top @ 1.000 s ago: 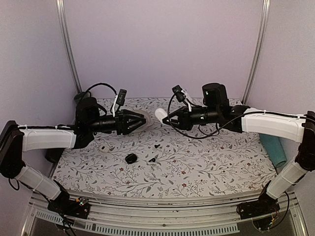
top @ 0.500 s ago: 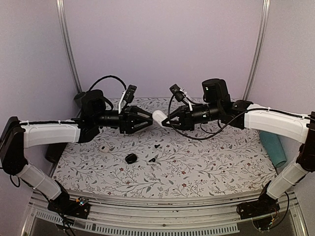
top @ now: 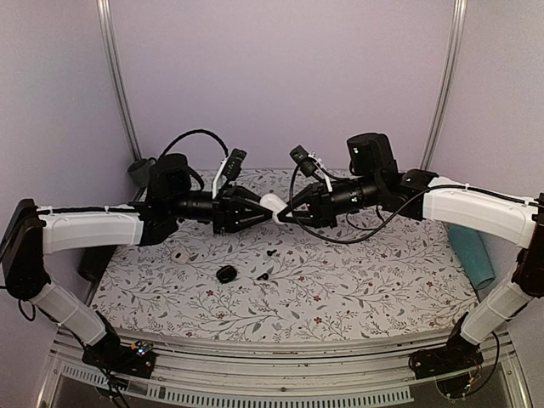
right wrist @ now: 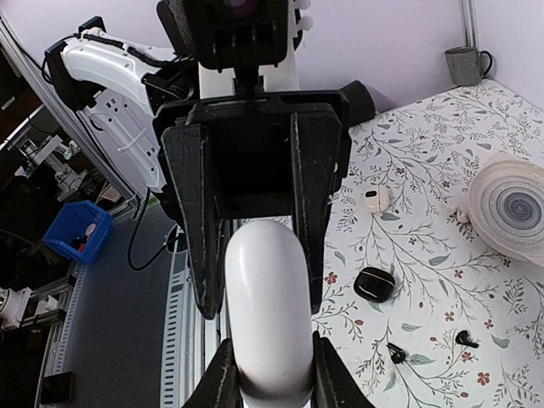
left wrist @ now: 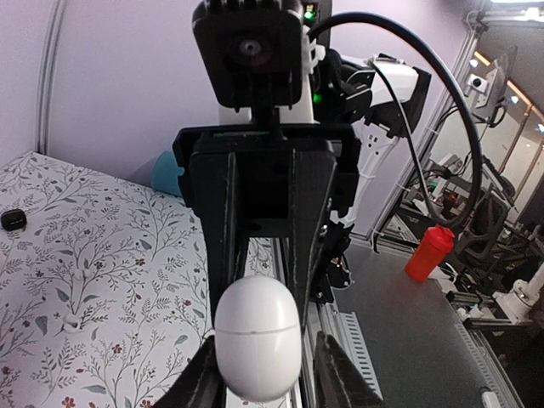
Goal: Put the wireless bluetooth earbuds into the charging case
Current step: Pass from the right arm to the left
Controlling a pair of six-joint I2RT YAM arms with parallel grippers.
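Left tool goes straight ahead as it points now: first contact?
The charging case, right at the left tool's fingertips and held in the right tool facing it; that tool's fingers likely come next.

Above the far middle of the table (top: 357, 280), clear of its surface, the charging case (top: 271, 204) sits between the two pincers, the left pincer (top: 262, 210) at its left and the right pincer (top: 287, 209) at its right. One earbud (top: 178, 255) lies on the table toward the left edge. A second case (top: 226, 274) lies to its right, nearer the near edge. A small bit (top: 272, 252) lies further right, about mid-table, with another bit (top: 263, 275) just nearer. A dish (right wrist: 510, 204) lies behind the earbud, toward the far edge. A mug (top: 140, 170) stands at the far left corner; a roll (top: 473, 259) lies along the right edge
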